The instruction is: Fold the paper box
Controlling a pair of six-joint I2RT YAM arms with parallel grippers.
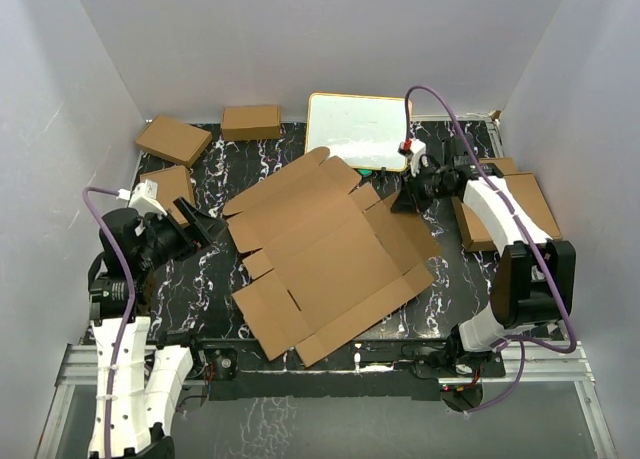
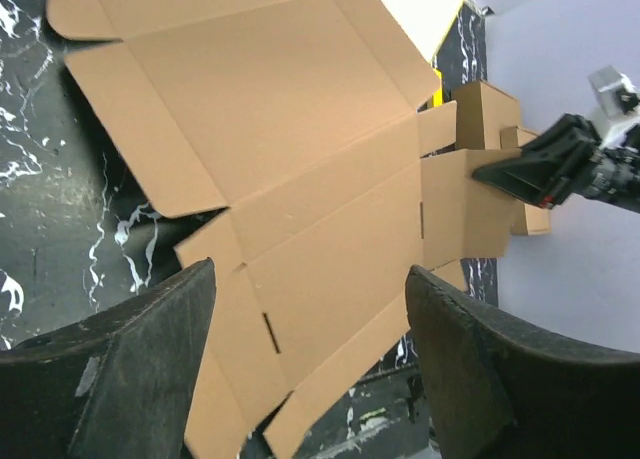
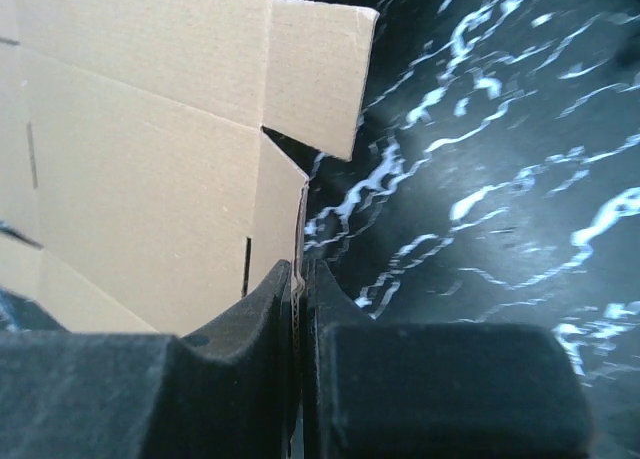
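Observation:
The paper box (image 1: 325, 254) is a flat brown die-cut sheet lying unfolded on the black marbled table (image 1: 215, 174). My right gripper (image 1: 406, 200) is at its right edge, shut on the rim of a side flap. In the right wrist view the fingertips (image 3: 270, 294) pinch the thin cardboard edge (image 3: 130, 159) upright between them. My left gripper (image 1: 207, 229) is open and empty, just left of the sheet. In the left wrist view its fingers (image 2: 130, 379) stand wide apart above the sheet (image 2: 280, 149), with the right gripper (image 2: 530, 169) at the far side.
Small folded brown boxes lie at the back left (image 1: 173, 140), the back (image 1: 250, 122) and beside the left arm (image 1: 172, 187). More brown boxes (image 1: 510, 209) lie under the right arm. A white-faced board (image 1: 358, 129) stands behind the sheet. White walls enclose the table.

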